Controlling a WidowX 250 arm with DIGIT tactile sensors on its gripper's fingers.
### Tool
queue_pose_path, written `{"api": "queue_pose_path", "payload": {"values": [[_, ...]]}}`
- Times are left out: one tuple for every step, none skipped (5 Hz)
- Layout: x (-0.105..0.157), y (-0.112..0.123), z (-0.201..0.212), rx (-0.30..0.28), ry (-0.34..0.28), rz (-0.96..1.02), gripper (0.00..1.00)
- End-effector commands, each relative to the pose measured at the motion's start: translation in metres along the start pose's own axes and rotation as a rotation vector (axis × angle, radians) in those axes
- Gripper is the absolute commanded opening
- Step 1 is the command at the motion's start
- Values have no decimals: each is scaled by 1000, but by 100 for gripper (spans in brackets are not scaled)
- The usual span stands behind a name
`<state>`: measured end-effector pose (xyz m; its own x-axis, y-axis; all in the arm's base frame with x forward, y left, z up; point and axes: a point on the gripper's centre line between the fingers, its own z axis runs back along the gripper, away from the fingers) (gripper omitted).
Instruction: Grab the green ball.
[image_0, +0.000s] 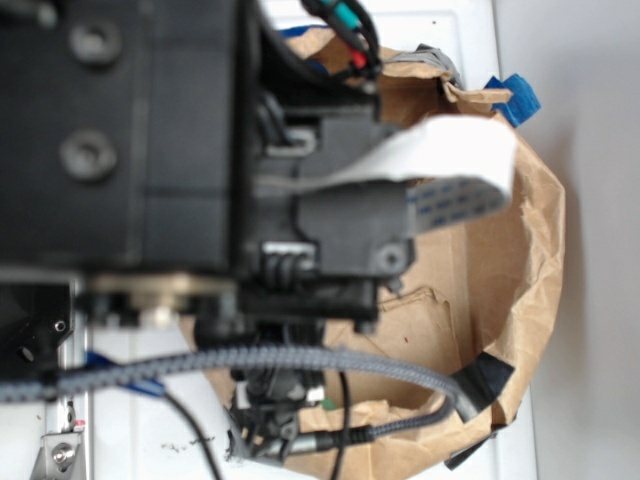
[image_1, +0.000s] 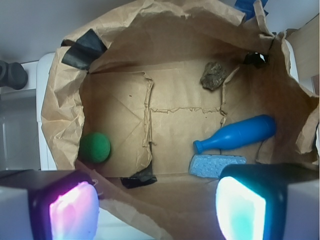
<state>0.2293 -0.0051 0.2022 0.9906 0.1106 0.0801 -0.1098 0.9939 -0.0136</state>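
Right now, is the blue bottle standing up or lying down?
Lying down. The blue bottle rests on its side on the paper bag floor, by the blue sponge.

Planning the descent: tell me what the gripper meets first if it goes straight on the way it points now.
Probably the bare floor of the paper bag, possibly its near rim, not the green ball. The gripper points into the open bag; the ball lies by the left wall, the blue bottle and blue sponge lie right. Depth is unclear.

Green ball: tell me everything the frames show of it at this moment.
The green ball shows in the wrist view, with just a sliver in the exterior view: small, round, evenly green, with a smooth matte surface. It rests on the floor of the brown paper bag, tucked into the left corner against the crumpled wall. Nothing else touches it; the blue bottle and blue sponge lie apart on the right. The gripper is above, not holding it.
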Motion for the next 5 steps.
{"api": "queue_pose_path", "payload": {"values": [[5, 8, 5, -14, -26, 37, 100], [6, 10, 5, -14, -27, 36, 100], [7, 11, 4, -13, -28, 38, 100], [10, 12, 3, -12, -26, 34, 100], [17, 14, -3, -28, -33, -48, 100]]}}
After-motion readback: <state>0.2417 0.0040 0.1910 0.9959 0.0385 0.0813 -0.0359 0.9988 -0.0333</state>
